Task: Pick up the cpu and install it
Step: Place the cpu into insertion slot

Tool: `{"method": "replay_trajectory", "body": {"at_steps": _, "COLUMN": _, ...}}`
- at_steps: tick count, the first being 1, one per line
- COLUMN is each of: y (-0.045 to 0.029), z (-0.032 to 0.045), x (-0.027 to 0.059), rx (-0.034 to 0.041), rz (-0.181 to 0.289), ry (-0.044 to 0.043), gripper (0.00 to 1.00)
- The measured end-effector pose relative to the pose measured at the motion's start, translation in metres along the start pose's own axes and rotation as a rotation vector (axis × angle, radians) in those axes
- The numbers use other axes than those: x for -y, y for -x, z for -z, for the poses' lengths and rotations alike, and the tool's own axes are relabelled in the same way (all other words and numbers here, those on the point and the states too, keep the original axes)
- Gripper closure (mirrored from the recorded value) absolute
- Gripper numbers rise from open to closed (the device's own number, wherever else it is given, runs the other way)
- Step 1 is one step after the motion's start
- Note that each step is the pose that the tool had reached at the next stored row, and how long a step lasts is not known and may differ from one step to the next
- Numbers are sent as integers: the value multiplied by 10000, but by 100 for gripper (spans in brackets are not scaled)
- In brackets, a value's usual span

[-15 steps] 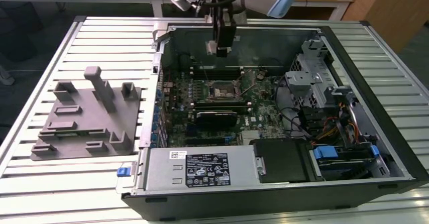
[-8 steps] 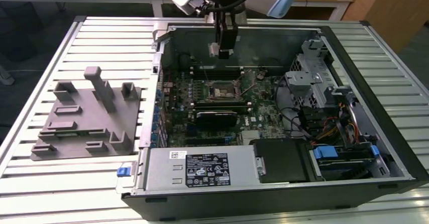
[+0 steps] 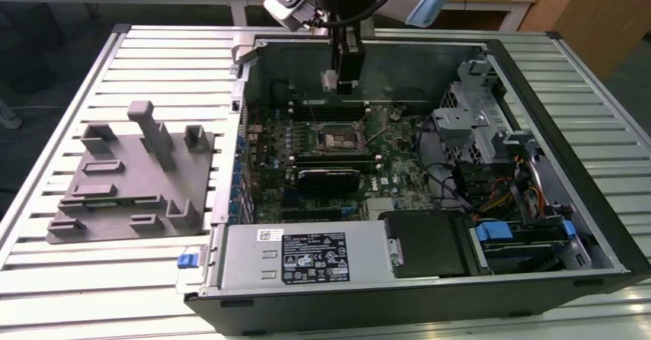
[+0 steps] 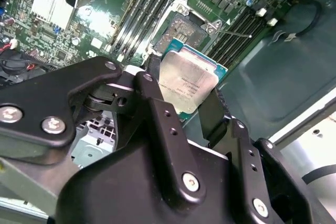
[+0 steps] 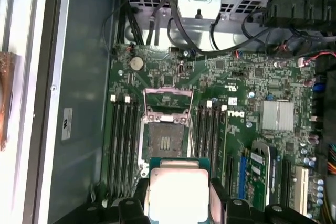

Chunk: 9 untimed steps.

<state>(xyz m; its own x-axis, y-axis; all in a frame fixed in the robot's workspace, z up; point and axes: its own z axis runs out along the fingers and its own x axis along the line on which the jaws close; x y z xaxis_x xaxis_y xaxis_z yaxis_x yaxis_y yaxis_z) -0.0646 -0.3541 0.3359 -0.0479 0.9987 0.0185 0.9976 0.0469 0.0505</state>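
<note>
Slatted metal tabletop (image 3: pixel 81 58). Grey fixture block (image 3: pixel 133 180), on the exterior view's left, just beside the open computer case (image 3: pixel 595 165). Inside the case: green motherboard (image 5: pixel 247 77) with black memory slots (image 5: pixel 123 140), finned silver heatsink (image 5: pixel 277 115), coin battery (image 5: pixel 136 63); labelled silver power supply (image 3: pixel 254 256) at the near side, blue tab (image 3: pixel 186 261) beside it.

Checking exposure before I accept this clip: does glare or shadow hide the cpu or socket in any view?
First wrist view: the cpu, held in the jaws, has its top washed out to near-white; the open socket is evenly lit. Second wrist view: a glare patch blooms on the motherboard. Exterior view: the computer case interior is dim beside the bright slatted table.
</note>
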Motion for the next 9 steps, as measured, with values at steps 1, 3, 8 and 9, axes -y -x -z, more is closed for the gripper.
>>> {"method": "replay_trajectory", "body": {"at_steps": 1, "y": 0, "z": -14, "x": 0, "rx": 2, "rz": 1, "ry": 19, "gripper": 46}}
{"method": "replay_trajectory", "body": {"at_steps": 3, "y": 0, "z": -50, "x": -1, "rx": 2, "rz": 2, "ry": 26, "gripper": 46}}
{"method": "replay_trajectory", "body": {"at_steps": 8, "y": -6, "z": -142, "x": -13, "rx": 2, "rz": 1, "ry": 26, "gripper": 46}}
{"method": "replay_trajectory", "body": {"at_steps": 9, "y": -5, "z": -161, "x": -16, "rx": 2, "rz": 1, "ry": 27, "gripper": 46}}
